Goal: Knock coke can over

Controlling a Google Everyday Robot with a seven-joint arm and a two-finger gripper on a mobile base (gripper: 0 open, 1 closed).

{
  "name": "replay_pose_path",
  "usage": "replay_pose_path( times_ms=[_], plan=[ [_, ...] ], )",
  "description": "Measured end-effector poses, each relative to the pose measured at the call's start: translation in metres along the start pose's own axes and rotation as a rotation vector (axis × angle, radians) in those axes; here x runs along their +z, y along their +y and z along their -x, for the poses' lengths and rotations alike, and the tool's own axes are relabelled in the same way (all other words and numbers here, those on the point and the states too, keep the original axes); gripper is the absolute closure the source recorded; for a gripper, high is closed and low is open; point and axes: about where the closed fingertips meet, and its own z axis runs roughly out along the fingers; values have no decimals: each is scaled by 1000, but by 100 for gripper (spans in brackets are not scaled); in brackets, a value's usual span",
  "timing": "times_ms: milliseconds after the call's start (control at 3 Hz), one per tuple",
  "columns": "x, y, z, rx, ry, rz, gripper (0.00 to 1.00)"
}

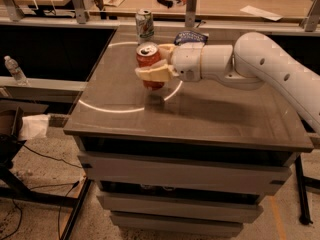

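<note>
The red coke can [148, 60] with a silver top is held just above the left half of the brown table top [215, 114], leaning slightly. My gripper [151, 63] reaches in from the right on a white arm [260, 64]. Its cream fingers [152, 74] sit on both sides of the can, one in front and one behind, closed against it. The can's lower part is partly hidden by the front finger. The can's base is clear of the table.
A pale silver-green can [144, 25] stands at the table's far edge. A dark blue chip bag [190, 37] lies behind the gripper. A white arc is marked on the table. A water bottle [15, 70] stands on a ledge at the left. Desks lie beyond.
</note>
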Motion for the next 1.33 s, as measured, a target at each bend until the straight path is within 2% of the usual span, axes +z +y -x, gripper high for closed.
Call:
replay_pose_path(
  times_ms=[333, 667, 1000, 1333],
  plan=[
    [-19, 2, 18, -236, 52, 11, 100],
    [-29, -1, 9, -446, 91, 94, 100],
    [-39, 2, -2, -597, 113, 207, 100],
    [-44, 2, -9, -679, 125, 272, 100]
  ],
)
